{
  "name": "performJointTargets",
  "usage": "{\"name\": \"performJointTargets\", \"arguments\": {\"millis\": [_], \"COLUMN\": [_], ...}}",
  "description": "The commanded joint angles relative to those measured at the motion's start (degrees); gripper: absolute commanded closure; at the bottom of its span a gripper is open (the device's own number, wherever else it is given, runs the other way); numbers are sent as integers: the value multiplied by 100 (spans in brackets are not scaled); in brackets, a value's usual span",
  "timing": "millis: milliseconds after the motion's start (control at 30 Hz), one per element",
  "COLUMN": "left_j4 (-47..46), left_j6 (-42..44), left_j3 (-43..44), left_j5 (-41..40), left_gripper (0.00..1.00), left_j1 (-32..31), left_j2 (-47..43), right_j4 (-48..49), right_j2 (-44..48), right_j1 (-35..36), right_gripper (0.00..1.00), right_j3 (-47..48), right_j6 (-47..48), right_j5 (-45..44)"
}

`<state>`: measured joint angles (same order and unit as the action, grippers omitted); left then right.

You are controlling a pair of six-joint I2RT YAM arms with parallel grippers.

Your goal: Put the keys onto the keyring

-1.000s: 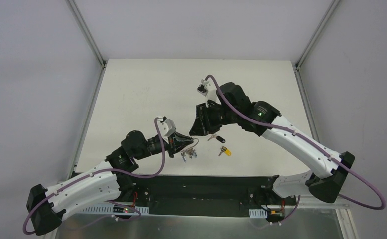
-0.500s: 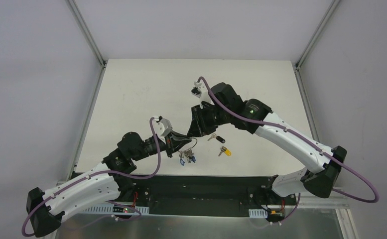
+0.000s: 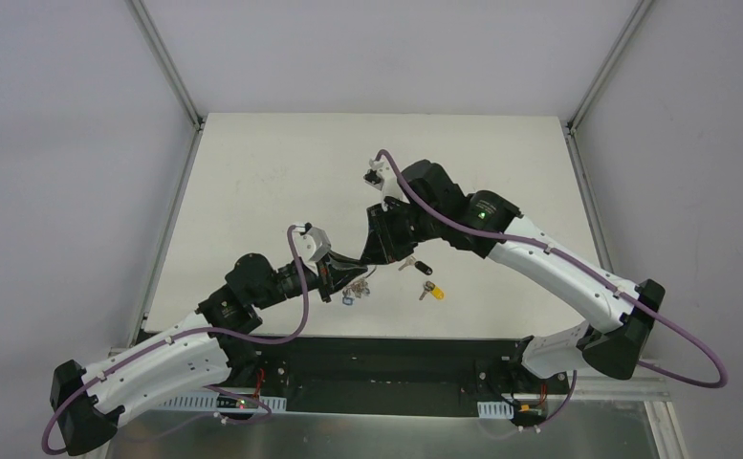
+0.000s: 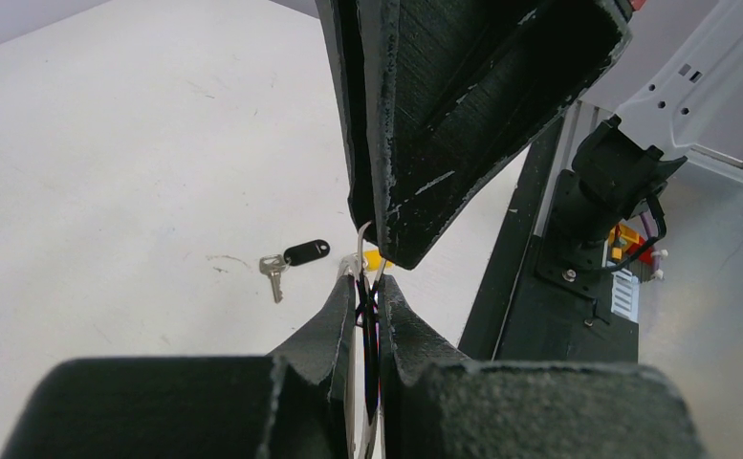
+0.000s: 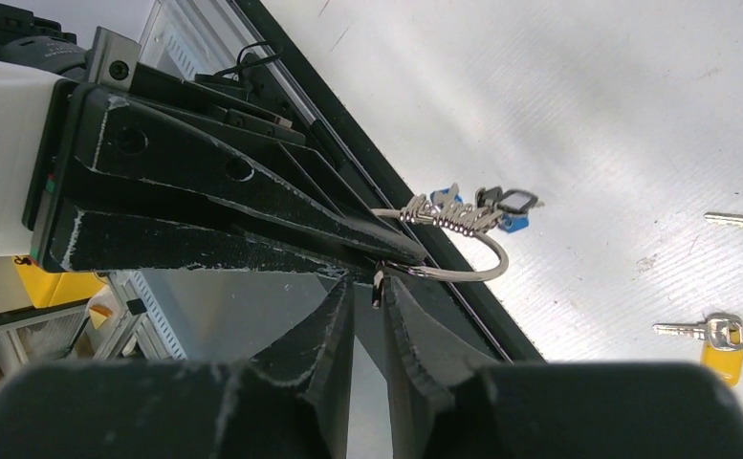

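Note:
The keyring (image 5: 487, 271) is a thin silver wire loop with a bunch of silver keys and blue and black tags (image 5: 472, 207) hanging from it. My left gripper (image 4: 369, 287) is shut on the ring and holds it above the table (image 3: 352, 290). My right gripper (image 5: 373, 284) meets it tip to tip and its fingers are closing on the ring's wire; it also shows in the top view (image 3: 377, 252). The black-headed key (image 3: 421, 267) and the yellow-headed key (image 3: 431, 291) lie loose on the table just to the right. Both also show in the right wrist view (image 5: 719, 334).
The white table (image 3: 281, 172) ends at a black front rail (image 3: 396, 359) close under the grippers. A yellow part and cabling sit on the frame below (image 4: 625, 239).
My right gripper has moved slightly left and down, still at the left gripper's tips. The left gripper has drawn back a little, and the key bunch has swung up and left with it.

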<state>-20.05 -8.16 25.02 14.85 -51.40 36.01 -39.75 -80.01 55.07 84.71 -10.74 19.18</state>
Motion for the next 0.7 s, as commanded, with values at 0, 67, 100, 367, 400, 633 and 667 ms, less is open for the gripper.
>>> {"name": "performJointTargets", "arguments": {"millis": [0,67,100,367,400,633,667], "left_j4": [-244,-252,-253,-273,-279,-281,-274], "left_j6": [-54,-61,-57,-67,-72,-80,-80], "left_j3": [56,48,47,47,40,21,21], "left_j5": [6,17,24,42,47,55,55], "left_gripper": [100,100,100,100,100,100,100], "left_j1": [-20,-22,-25,-25,-26,-22,-19], "left_j2": [-7,-13,-7,-20,-34,-69,-76], "right_j4": [3,-3,-6,-12,-14,19,26], "right_j2": [61,57,62,78,67,59,68], "right_j1": [49,54,53,52,51,57,57], "right_gripper": [81,81,81,82,83,89,89], "right_j3": [259,265,266,300,301,301,301], "right_j6": [115,134,132,178,181,173,173], "right_j5": [-68,-115,-144,-167,-163,-180,-186]}}
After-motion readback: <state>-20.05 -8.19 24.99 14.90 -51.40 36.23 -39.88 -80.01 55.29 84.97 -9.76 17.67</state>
